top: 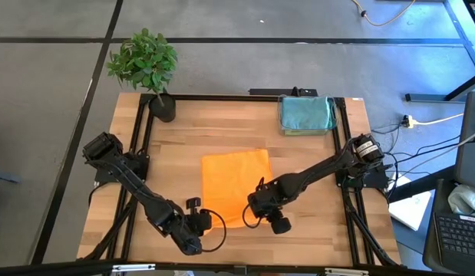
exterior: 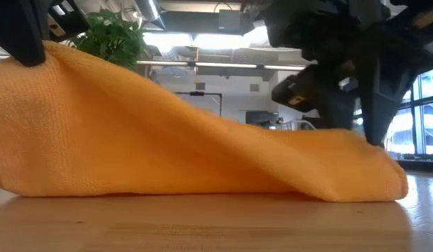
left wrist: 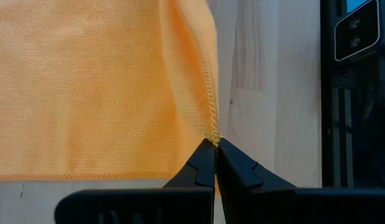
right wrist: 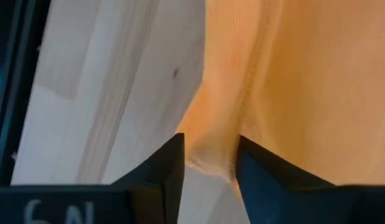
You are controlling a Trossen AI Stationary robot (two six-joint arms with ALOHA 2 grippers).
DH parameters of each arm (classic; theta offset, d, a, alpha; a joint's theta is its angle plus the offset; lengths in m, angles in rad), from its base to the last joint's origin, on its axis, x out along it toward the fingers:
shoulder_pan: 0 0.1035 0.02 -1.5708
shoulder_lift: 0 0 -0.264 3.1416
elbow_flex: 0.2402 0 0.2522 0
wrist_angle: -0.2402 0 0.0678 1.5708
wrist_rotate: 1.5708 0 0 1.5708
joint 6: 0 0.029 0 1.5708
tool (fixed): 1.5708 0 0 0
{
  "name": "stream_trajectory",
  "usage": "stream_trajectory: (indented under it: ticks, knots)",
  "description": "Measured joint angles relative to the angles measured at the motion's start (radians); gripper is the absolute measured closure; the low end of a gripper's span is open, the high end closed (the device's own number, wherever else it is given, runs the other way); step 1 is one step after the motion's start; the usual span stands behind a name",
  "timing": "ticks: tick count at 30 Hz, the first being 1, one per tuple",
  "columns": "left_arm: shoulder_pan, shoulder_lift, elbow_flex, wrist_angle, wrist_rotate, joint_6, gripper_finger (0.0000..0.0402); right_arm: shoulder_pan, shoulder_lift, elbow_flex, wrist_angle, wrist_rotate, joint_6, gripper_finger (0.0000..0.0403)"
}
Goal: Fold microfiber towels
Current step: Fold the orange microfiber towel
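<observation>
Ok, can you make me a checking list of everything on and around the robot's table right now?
Surface: wooden table, bare wood showing around the cloths.
Job's things: orange towel spread at the middle, one near corner lifted; folded teal towel stacked on a lime green towel at the far right corner.
Clutter: potted plant at the far left corner.
End effectors: left end effector shut on the orange towel's edge; right end effector with its fingers apart around the towel's other near corner.
Cables: white cable on the floor to the right; dark cable loops by both wrists.
Surroundings: grey floor, a keyboard at the right.
</observation>
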Motion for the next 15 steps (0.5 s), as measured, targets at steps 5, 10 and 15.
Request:
stream_trajectory:
  ticks: [5, 10, 15]
  knots:
    - [0.001, 0.000, 0.000, 0.001, -0.001, 0.000, 0.0401, 0.005, 0.000, 0.000, -0.016, -0.001, 0.002, 0.0299]
    - [0.001, 0.000, 0.000, 0.001, -0.001, 0.000, 0.0401, 0.024, 0.000, 0.000, 0.008, 0.006, 0.000, 0.0334]
    - [0.001, 0.000, 0.000, 0.002, -0.001, 0.000, 0.0401, 0.042, 0.000, 0.000, -0.011, 0.007, 0.000, 0.0380]
